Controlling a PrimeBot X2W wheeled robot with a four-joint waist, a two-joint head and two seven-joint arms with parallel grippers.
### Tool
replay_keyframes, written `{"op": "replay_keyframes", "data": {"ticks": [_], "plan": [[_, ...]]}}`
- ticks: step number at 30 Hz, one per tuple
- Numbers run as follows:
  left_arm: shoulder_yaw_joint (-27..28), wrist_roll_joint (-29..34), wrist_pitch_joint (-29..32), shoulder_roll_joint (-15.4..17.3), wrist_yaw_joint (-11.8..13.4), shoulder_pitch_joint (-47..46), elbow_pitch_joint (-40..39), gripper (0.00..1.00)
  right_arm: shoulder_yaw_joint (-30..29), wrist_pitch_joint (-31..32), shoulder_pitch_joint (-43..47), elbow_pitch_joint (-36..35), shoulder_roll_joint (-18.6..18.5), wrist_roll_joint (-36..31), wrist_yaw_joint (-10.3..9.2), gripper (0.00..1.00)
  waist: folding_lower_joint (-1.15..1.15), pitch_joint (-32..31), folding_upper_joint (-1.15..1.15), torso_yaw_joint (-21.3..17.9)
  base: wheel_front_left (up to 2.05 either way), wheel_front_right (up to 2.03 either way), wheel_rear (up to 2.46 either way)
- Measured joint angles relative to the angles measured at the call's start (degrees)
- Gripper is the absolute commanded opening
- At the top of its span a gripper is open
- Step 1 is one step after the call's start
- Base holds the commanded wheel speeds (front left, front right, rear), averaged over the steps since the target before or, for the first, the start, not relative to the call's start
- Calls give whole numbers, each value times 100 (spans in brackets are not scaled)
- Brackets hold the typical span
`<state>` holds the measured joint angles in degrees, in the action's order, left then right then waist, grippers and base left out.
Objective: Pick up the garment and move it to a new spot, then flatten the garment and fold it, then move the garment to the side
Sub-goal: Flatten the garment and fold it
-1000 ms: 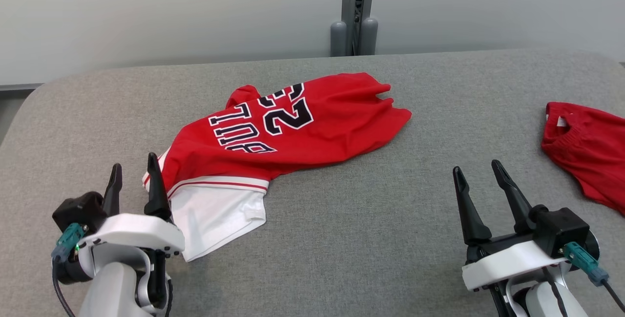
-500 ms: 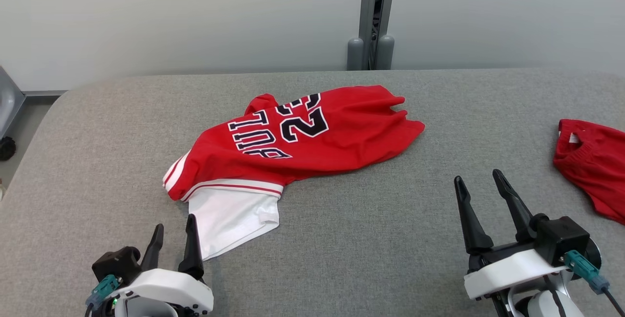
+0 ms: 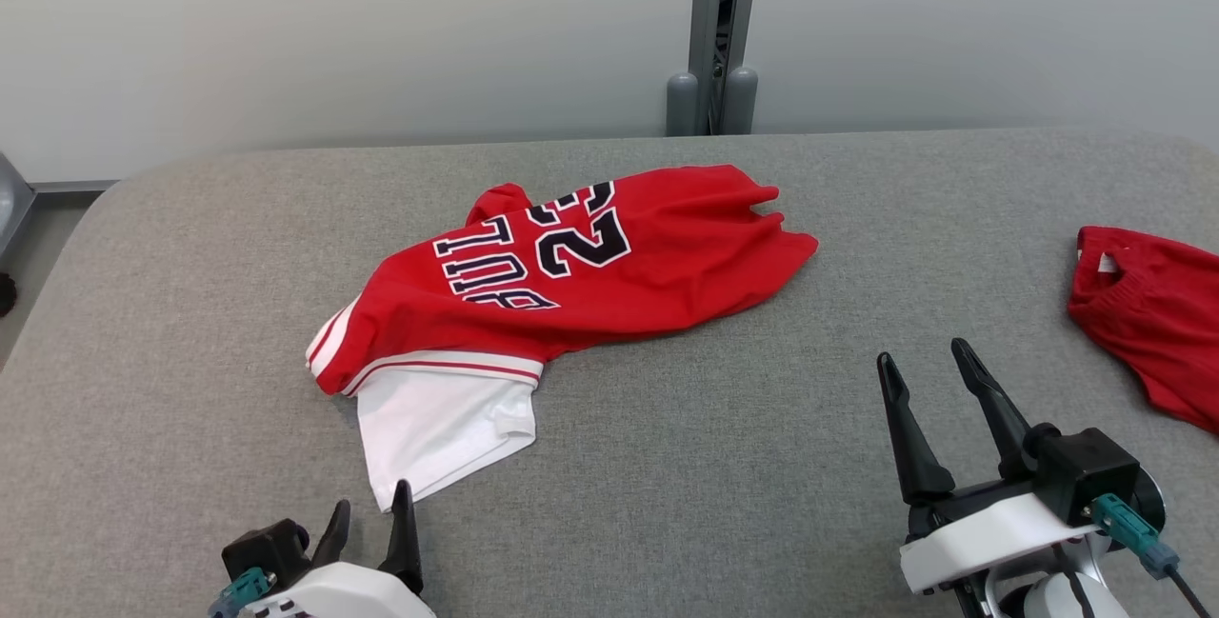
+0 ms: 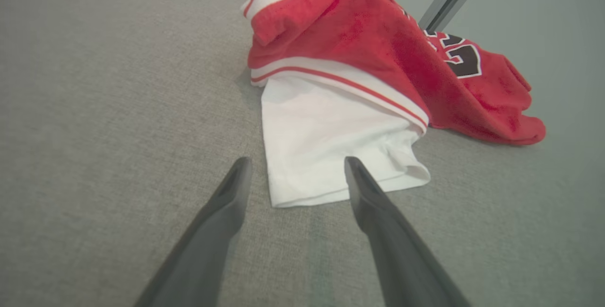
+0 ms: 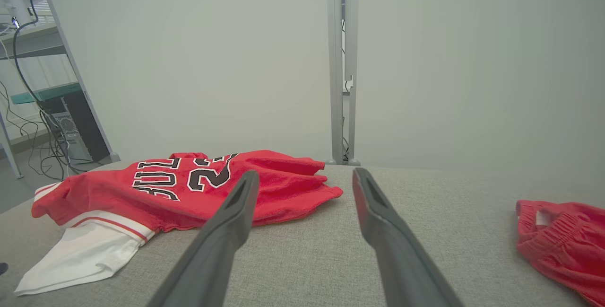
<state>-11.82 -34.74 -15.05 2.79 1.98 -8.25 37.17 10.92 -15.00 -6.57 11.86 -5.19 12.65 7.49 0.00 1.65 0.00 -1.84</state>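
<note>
- Grey woven-fabric tabletop (image 3: 667,466) with rounded corners.
- Crumpled red shorts with a ribbed waistband (image 3: 1152,323), lying at the tabletop's right side, cut off by the frame.
- Grey metal upright post (image 3: 721,28) against the pale wall (image 3: 333,28), behind the far edge.
- Dark computer tower (image 5: 78,129) among loose cables, beside a shelf frame.

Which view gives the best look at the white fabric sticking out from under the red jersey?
The left wrist view: the white fabric lies close and large, hem and folds plain, right before the left gripper. The head view shows it whole but smaller; the right wrist view catches it obliquely at its lower left.
</note>
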Motion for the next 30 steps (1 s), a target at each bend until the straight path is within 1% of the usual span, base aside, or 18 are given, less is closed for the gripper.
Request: {"op": "replay_keyframes", "data": {"ticks": [4,9,13,14,15,16,17,18,23,26,27,28,29,30], "plan": [[-191,-321,40,0,8,-244,477,100,-1,0,-21,-25,-2,3,0,100,0,126,0,-34,0,0,0],[-398,-684,38,-1,-63,-581,875,100,-32,0,-103,-44,-4,10,0,100,0,328,0,-68,0,0,0],[-594,-954,77,15,-191,-824,1101,100,-43,0,-146,-55,-3,10,0,100,0,457,0,-104,0,0,0],[-594,-954,77,15,-191,-824,1101,100,-43,0,-146,-55,-3,10,0,100,0,457,0,-104,0,0,0],[-684,-1096,85,25,-222,-904,1177,100,-58,0,-176,-54,-3,10,0,100,0,501,0,-115,0,0,0],[-684,-1096,85,25,-222,-904,1177,91,-58,0,-176,-54,-3,10,0,100,0,501,0,-115,0,0,0],[-730,-1143,82,27,-241,-947,1214,26,-68,0,-180,-53,-3,12,0,100,0,515,0,-117,0,0,0],[-769,-1179,81,29,-243,-987,1250,0,-73,0,-181,-53,-3,14,0,100,0,524,0,-117,0,0,0],[-910,-1339,54,21,-296,-1081,1389,0,-91,0,-198,-44,3,14,0,100,0,523,0,-99,0,0,0],[-918,-1328,30,12,-332,-1095,1349,0,-107,0,-198,-24,10,14,0,100,0,480,0,-75,0,0,0],[-948,-1316,22,11,-459,-1094,1259,0,-109,0,-197,-19,14,14,0,100,0,461,0,-65,0,0,0],[-1004,-1329,15,16,-668,-1094,1082,0,-112,0,-196,-12,18,14,0,100,0,440,0,-55,0,0,0],[-1044,-1437,12,12,-783,-1094,893,0,-112,0,-195,-4,26,14,0,100,0,415,0,-46,0,0,0],[-1057,-1537,7,-7,-837,-1086,715,0,-113,0,-192,3,31,14,0,100,0,390,0,-35,0,0,0]]}}
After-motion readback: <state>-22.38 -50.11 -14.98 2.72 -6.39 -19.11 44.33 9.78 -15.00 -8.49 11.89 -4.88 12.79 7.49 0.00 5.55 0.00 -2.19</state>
